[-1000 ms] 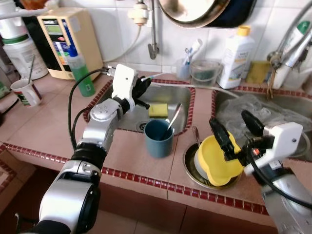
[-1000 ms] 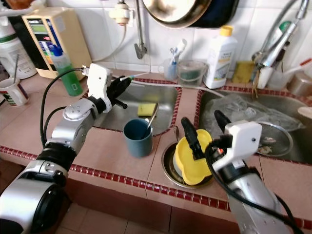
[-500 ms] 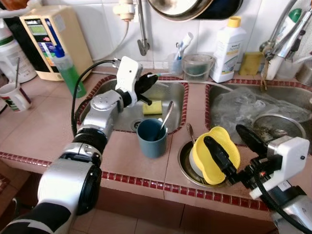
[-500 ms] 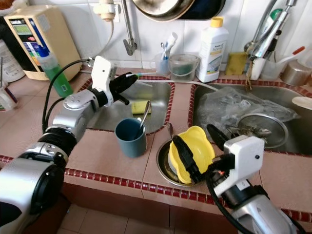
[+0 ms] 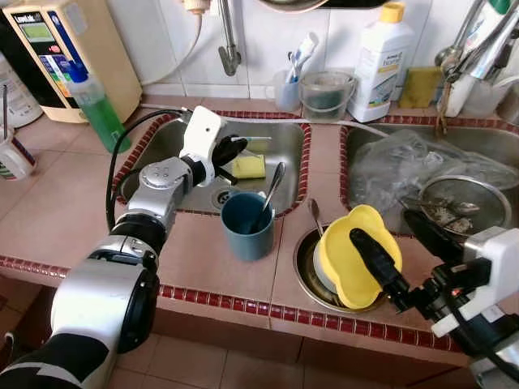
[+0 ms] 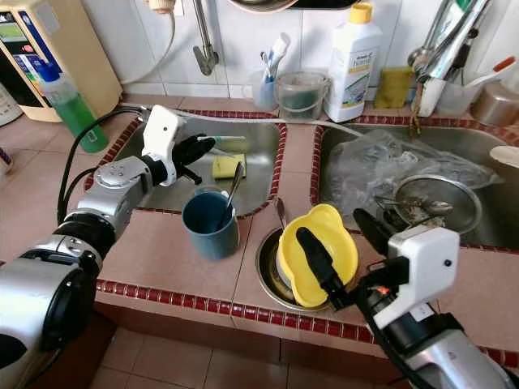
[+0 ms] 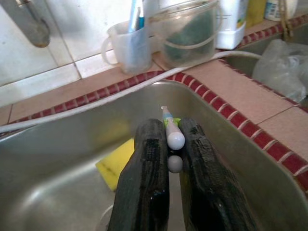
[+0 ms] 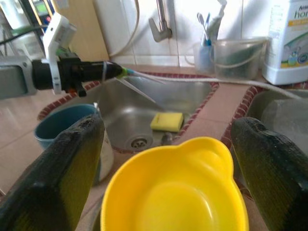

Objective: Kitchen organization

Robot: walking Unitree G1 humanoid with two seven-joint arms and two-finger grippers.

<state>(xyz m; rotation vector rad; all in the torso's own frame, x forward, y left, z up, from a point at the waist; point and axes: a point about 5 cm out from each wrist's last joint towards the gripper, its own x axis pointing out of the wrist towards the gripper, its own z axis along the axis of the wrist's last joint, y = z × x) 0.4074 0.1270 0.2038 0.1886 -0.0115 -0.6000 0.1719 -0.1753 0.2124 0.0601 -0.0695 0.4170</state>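
Observation:
My left gripper [image 5: 229, 154] hangs over the left sink [image 5: 284, 142], shut on a white and green toothbrush [image 7: 172, 135] that pokes out past the fingertips. Just beyond it in the basin lies a yellow sponge [image 5: 248, 166]. A blue cup [image 5: 247, 228] with a spoon in it stands on the tiled counter in front of the sink. To its right a yellow bowl [image 5: 353, 251] rests in a round metal dish [image 5: 302, 271]. My right gripper [image 5: 403, 250] is open at the bowl's near right side, one finger [image 5: 375, 261] lying over the rim.
A toothbrush cup [image 5: 288, 87], a clear tub [image 5: 327, 93] and a white bottle [image 5: 381, 53] line the back wall. A green bottle [image 5: 96, 109] stands at the left. The right sink holds a plastic bag [image 5: 405, 166] and a strainer [image 5: 466, 207]. A loose spoon [image 5: 315, 215] lies by the bowl.
The camera has tilted down and shifted. My left gripper has sunk a little toward the sponge with the toothbrush. My right gripper has drawn back toward the counter's front edge.

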